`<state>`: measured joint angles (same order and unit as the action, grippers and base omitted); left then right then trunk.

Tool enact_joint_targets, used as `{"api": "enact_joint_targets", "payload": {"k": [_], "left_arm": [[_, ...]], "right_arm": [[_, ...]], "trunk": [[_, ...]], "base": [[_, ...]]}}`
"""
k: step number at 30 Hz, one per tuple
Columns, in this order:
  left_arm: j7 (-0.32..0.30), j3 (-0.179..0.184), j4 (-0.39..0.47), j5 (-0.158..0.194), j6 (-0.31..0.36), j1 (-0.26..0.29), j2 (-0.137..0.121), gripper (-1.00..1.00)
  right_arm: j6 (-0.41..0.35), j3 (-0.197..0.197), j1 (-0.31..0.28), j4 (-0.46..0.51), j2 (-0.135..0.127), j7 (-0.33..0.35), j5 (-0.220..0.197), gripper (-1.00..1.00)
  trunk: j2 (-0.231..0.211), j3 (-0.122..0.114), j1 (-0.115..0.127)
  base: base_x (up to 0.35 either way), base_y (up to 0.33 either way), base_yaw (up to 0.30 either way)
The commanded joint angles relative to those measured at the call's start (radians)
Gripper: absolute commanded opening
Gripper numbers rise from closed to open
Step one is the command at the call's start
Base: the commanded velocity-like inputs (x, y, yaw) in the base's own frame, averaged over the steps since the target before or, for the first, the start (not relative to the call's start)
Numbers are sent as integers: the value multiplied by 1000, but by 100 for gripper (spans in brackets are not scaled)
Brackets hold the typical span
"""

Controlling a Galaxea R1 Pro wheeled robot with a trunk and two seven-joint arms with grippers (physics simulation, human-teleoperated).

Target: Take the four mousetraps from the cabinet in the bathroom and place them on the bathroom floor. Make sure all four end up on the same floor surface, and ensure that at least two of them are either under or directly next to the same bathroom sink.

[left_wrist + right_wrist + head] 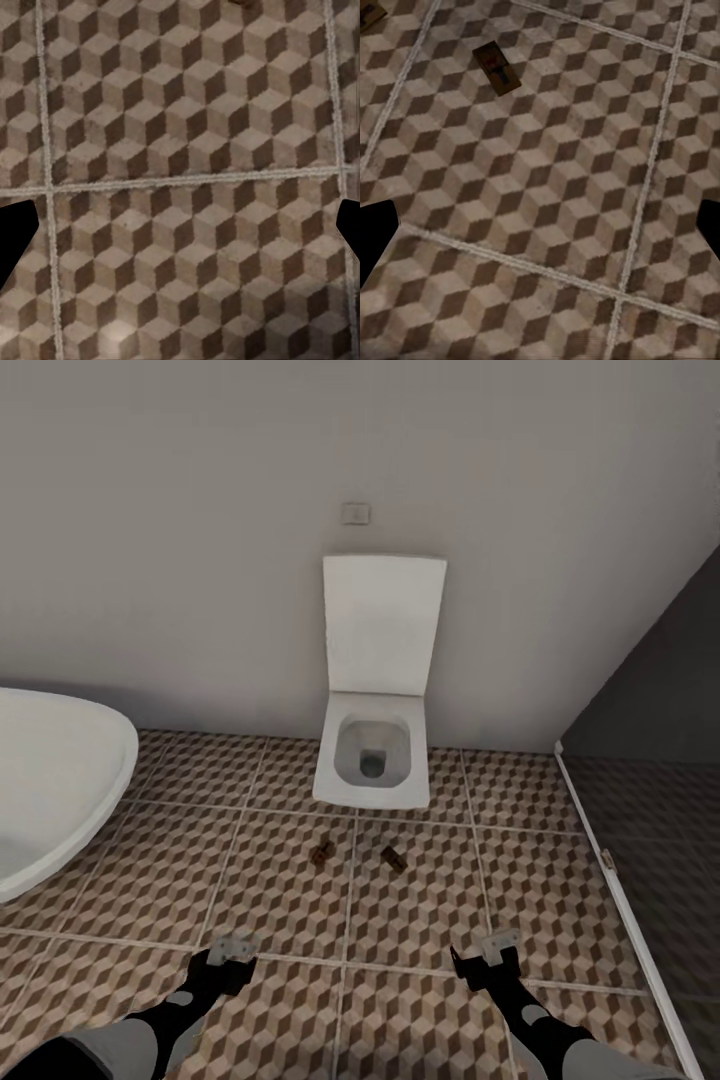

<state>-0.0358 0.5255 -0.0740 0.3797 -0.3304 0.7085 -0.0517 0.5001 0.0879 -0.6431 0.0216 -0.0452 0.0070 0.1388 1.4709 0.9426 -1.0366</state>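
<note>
While the robot faced the far wall of the bathroom, two mousetraps lay on the bathroom floor [280,880] just in front of the white toilet [372,760]: the left mousetrap [322,853] and the right mousetrap [393,858], close together on either side of a grout line and apart from each other. The right wrist view showed the right mousetrap [496,68] flat on the cube-patterned tiles, a tan board with dark metal parts on top, and a corner of the other at the frame's edge. A white basin or tub [60,780] curved in at the left; whether it was the sink could not be told. A dark glazed shower area [660,760] stood at the right. The cabinet was not to be seen.

The left gripper [231,948] and the right gripper [499,943] hung low over the near tiles, both empty, their fingers spread wide, as the dark fingertips at the far edges of each wrist view confirmed.

Judging by their look, the traps were light, stiff and very thin, likely to slide on smooth tile if nudged. A pinch across the short width of the board, fingers straddling its long edges and clear of the metal parts, seemed the surest hold; a low, nearly vertical approach would be needed because they sat flush with the floor. With only two visible here, the task appeared roughly half done at most.
</note>
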Motion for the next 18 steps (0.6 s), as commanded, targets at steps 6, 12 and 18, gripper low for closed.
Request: {"api": "enact_joint_targets", "payload": {"k": [6,12,18], "left_arm": [[-3,8,-5,10,-110,-60,-12,100],[-2,8,-6,10,-135,-105,-26,100],[2,8,-5,10,-160,-120,-28,100]], "right_arm": [[16,7,33,-1,3,1,-5,100],[19,7,54,-2,7,2,-5,100],[18,7,63,0,10,1,-5,100]], "trunk": [[-42,-28,23],[-84,-57,46],[-105,-72,58]], "base": [[0,0,0],[0,0,0],[0,0,0]]}}
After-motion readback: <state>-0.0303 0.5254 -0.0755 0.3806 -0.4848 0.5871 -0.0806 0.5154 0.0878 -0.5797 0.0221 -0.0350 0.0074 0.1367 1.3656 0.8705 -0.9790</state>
